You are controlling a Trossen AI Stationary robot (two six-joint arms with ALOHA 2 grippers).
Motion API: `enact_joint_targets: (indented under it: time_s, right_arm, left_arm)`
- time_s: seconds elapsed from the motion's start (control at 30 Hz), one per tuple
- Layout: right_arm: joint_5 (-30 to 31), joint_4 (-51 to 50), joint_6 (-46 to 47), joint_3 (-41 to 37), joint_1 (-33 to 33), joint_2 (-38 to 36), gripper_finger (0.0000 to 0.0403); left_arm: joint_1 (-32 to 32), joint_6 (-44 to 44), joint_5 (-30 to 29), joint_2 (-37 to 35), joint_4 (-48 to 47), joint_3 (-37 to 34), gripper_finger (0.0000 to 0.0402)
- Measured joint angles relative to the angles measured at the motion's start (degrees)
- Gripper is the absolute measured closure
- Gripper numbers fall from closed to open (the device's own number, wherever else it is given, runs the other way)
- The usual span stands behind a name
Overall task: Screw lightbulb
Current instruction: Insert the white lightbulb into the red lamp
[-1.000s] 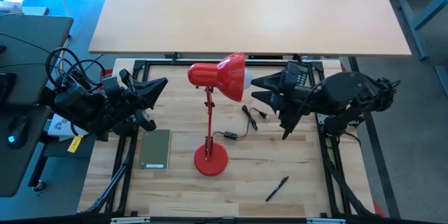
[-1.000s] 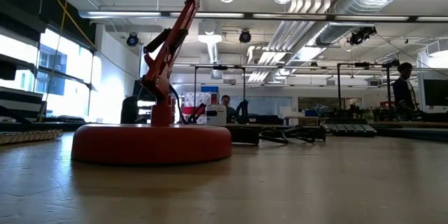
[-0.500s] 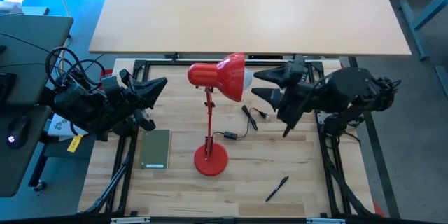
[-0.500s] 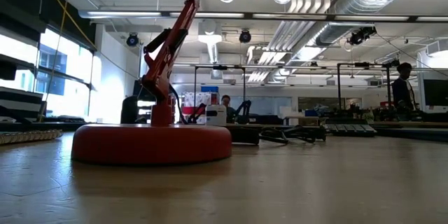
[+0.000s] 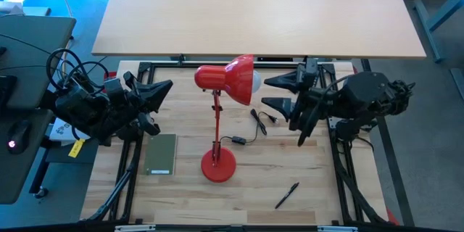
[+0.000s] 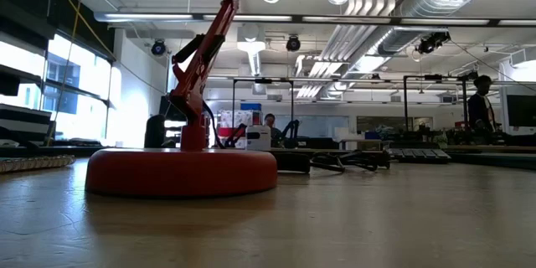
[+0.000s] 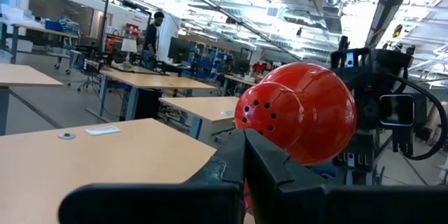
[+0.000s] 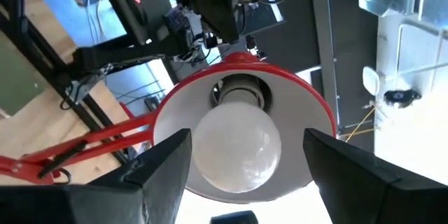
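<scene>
The red desk lamp [image 5: 217, 127] stands mid-table, its shade [image 5: 226, 80] opening toward the table's right. The white lightbulb [image 8: 236, 147] sits with its narrow base in the socket [image 8: 239, 95] inside the shade and bulges out of the rim [image 5: 256, 82]. My right gripper [image 5: 270, 91] is level and open just right of the bulb. In the right wrist view its fingers stand on either side of the bulb with a gap showing. My left gripper [image 5: 168, 87] is shut, left of the shade's back [image 7: 297, 112], touching nothing.
A green pad [image 5: 161, 154] lies left of the lamp's round base [image 5: 217, 167]. The black cord with its switch [image 5: 255, 125] runs right of the stem. A black pen [image 5: 286, 194] lies near the front edge. A large desk top [image 5: 254, 7] lies beyond the far edge.
My right gripper has rolled about the line it points along while staying in front of the bulb. The lamp, the bulb and my left gripper have kept still.
</scene>
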Motion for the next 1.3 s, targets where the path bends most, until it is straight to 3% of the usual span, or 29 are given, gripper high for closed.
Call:
enact_joint_targets:
  time_s: [0.27, 0.57, 0.63, 0.83, 0.9, 1.1, 1.17, 1.23, 1.3]
  right_arm:
    - [3.79, -0.33, -3.4, 0.0, 0.17, 0.0, 0.0134]
    - [4.31, -1.37, -3.16, 0.0, 0.42, 0.0, 0.0134]
    - [5.52, -1.6, 0.6, 0.0, 0.42, 0.0, 0.0134]
    - [5.91, -8.91, 32.18, 0.0, -0.83, -3.08, 0.0134]
    - [3.25, -12.75, 50.29, 0.02, -2.82, -4.81, 0.0134]
    - [-13.17, -16.26, 113.47, 0.02, -11.31, -6.36, 0.0134]
    - [-16.77, -15.94, 129.35, 0.02, -13.3, -5.87, 0.0134]
    - [-17.97, -14.71, 139.44, 0.02, -14.0, -5.24, 0.0134]
    - [-18.16, -11.78, 143.85, 0.02, -13.93, -4.56, 0.0134]
  left_arm:
    - [0.0, 0.51, 0.0, -0.02, -0.02, 0.0, 0.0401]
    - [0.0, 14.12, 0.04, -0.02, -0.18, 0.0, 0.0401]
    - [0.0, 16.87, -1.93, -0.02, -0.17, 0.0, 0.0401]
    - [0.04, 21.86, -6.99, -0.04, -0.16, 0.0, 0.0402]
    - [0.04, 22.14, -7.01, -0.09, -0.15, 0.0, 0.0401]
    - [0.02, 23.51, -7.02, -1.1, -0.09, -0.01, 0.0402]
    - [0.02, 23.15, -7.03, -1.45, -0.02, -0.01, 0.0401]
    - [0.02, 22.61, -7.04, -1.74, -0.02, -0.01, 0.0401]
    - [0.02, 21.74, -7.03, -1.81, 0.05, -0.02, 0.0401]
